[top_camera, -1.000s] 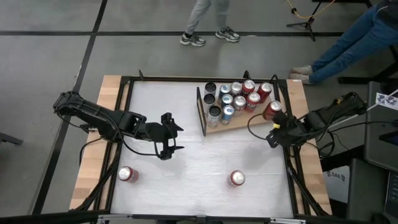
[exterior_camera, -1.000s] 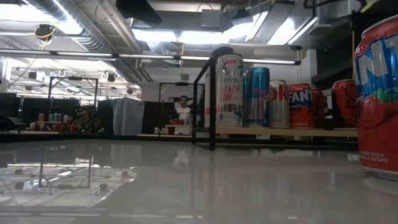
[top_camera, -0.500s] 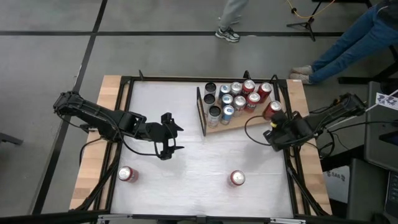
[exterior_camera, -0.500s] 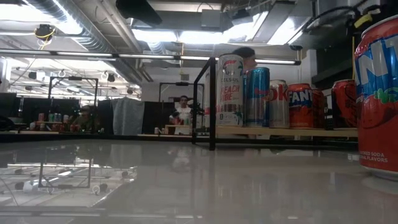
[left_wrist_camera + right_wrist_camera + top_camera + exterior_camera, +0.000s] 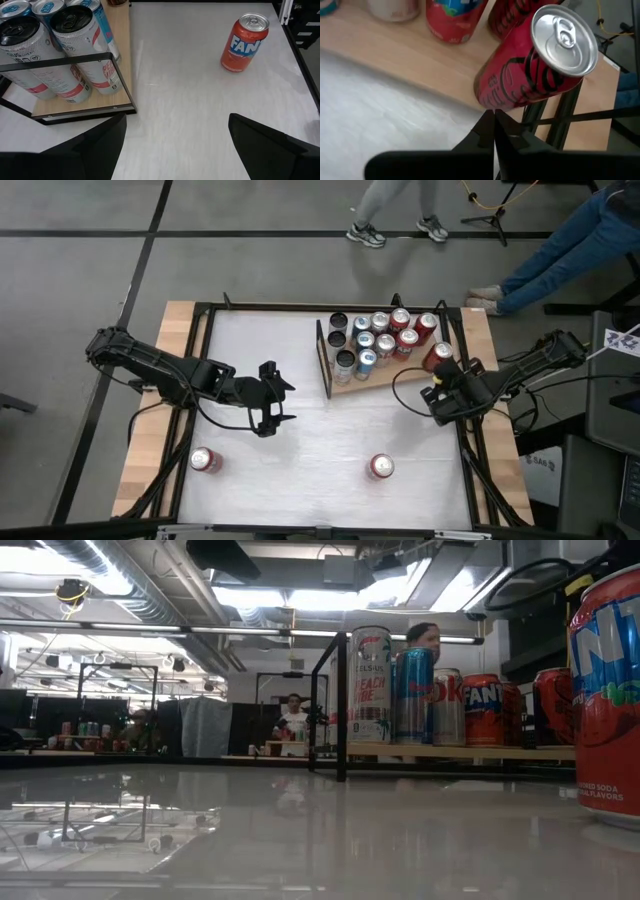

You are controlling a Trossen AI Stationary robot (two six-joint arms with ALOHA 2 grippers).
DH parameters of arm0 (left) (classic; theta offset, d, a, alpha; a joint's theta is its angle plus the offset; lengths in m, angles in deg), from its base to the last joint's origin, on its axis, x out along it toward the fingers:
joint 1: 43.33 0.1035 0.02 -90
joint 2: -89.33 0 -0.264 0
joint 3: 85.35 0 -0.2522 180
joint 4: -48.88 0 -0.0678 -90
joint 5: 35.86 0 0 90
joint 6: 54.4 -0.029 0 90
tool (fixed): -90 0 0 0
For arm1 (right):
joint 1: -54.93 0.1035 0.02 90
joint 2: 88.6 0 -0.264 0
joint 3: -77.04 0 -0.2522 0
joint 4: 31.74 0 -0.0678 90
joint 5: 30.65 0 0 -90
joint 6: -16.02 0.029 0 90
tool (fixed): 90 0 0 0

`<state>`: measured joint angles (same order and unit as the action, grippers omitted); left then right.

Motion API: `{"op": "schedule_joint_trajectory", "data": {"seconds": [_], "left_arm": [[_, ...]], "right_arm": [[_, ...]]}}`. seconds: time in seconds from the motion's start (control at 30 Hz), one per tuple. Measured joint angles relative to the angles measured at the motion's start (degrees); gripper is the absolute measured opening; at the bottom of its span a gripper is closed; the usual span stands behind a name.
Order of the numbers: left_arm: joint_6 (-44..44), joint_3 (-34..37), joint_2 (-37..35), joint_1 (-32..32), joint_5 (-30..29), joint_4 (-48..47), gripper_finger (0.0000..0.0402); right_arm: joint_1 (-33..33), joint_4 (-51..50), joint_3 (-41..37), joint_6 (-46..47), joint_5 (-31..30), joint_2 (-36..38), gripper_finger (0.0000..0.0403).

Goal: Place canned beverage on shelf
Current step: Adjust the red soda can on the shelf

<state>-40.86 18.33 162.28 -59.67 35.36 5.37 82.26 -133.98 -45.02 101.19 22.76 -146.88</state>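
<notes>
A red can (image 5: 530,70) is standing on the shelf's (image 5: 350,387) outer end, the clenched, empty right tool (image 5: 437,397) is sitting just beside it, so placing looks unfinished and pushing that can further onto the shelf comes next, while the released left tool (image 5: 268,396) is waiting mid-worktop.

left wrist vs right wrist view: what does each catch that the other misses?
Left wrist only: an orange Fanta can standing alone on the white table, the shelf's black metal frame with tall white cans behind it, and the open left gripper.

Right wrist only: a red can at the board's edge, seemingly tilted, just beyond the shut right gripper.

Both: the wooden shelf board and the white table.
</notes>
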Motion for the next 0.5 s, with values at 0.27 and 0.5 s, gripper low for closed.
{"op": "schedule_joint_trajectory", "data": {"seconds": [0.27,0.5], "left_arm": [[-0.1,0.0,0.0,0.0,0.0,0.0,0.0342],[-0.1,0.0,0.0,0.0,0.0,0.0,0.0342]], "right_arm": [[-3.7,-0.1,0.0,0.2,-2.1,0.0,0.0000],[-13.3,1.3,0.0,-8.1,0.9,0.0,0.0000]]}}
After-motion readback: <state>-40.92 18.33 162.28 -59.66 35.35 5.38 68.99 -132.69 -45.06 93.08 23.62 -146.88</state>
